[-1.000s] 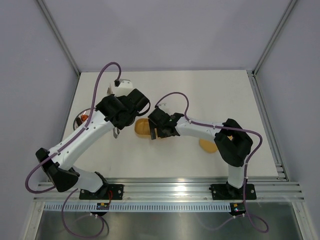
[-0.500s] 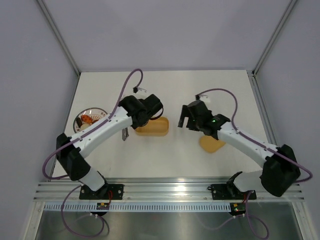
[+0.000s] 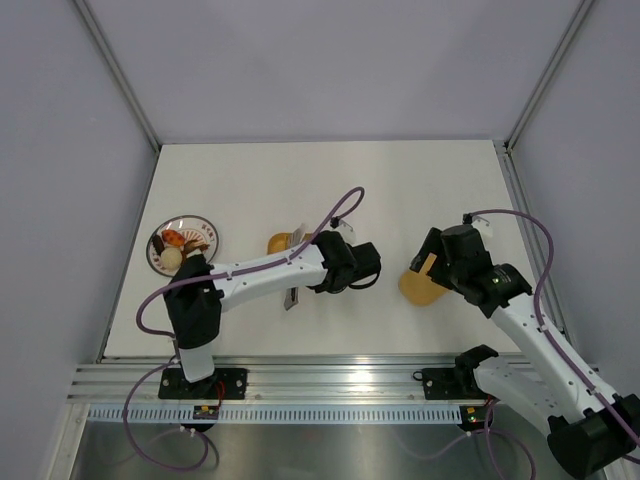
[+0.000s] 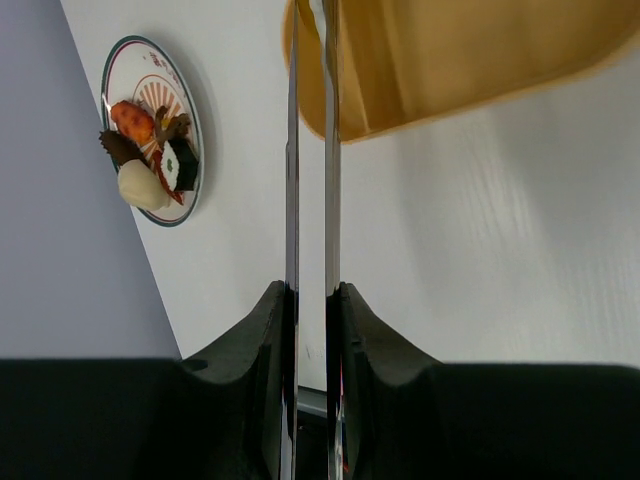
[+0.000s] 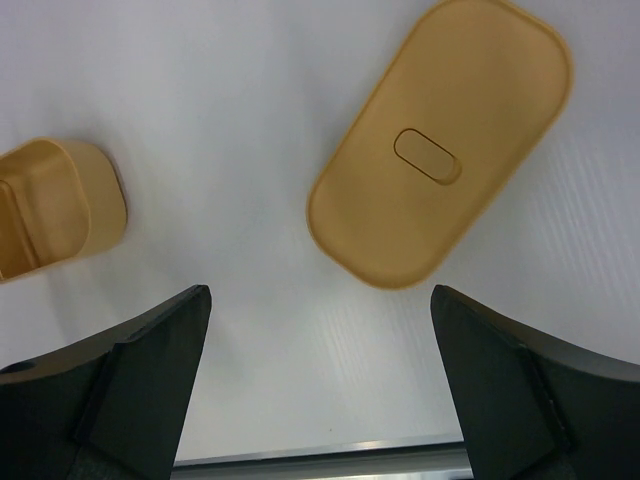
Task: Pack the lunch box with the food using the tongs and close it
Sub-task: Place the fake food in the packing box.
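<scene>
Several bite-sized pieces of food (image 4: 148, 150) are heaped on the patterned plate (image 3: 203, 232) at nine o'clock on the table (image 3: 420, 180). From overhead I can't separate them. The wrist view gives orange, brown, whitish and one dark-and-white. My left gripper (image 4: 310, 295) is clamped on the tongs (image 4: 309, 180), both silver arms squeezed nearly together between the fingers (image 4: 262, 335). The tong tips run off the top of the wrist frame, so I can't tell where they end. Overhead, a short silver piece shows on each side of the left arm (image 3: 260, 275). The lunch box (image 3: 283, 242) sits at three o'clock of the plate, uncovered and mostly hidden by that arm. The wrist view crops it to a slice of yellow inside. The lid (image 5: 440, 155) lies flat on the table at three o'clock of the box, well apart from it. My right gripper (image 5: 320, 295) hovers above the lid with jaws spread wide, holding nothing. Overhead it hides part of the lid.
</scene>
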Controlling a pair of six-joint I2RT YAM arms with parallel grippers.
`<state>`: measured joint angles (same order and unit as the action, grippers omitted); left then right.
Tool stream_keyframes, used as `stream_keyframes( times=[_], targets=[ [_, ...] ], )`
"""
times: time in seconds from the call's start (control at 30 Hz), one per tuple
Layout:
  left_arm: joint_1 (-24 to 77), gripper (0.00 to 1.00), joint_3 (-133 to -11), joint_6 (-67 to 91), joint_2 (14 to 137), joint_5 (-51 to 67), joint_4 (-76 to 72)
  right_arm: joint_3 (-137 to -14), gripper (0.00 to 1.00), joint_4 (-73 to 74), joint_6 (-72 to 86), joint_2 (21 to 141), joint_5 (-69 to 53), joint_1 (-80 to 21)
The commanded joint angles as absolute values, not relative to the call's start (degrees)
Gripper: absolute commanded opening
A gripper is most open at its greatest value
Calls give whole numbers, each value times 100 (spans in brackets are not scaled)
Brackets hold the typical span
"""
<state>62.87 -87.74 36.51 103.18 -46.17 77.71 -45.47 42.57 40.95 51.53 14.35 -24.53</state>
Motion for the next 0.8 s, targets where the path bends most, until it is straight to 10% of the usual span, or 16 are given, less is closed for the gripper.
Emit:
stream_keyframes(
  times=[0.0,0.77],
  targets=[
    [6486,0,-9070,3946,10388,-4667,8139,-4614,100,4711,4175,4852,1520,-2303],
    [6689,0,-8930,4104,11021,-4930,7980,-4535,99,4755,4184,4834,1397,-2259]
  ],
)
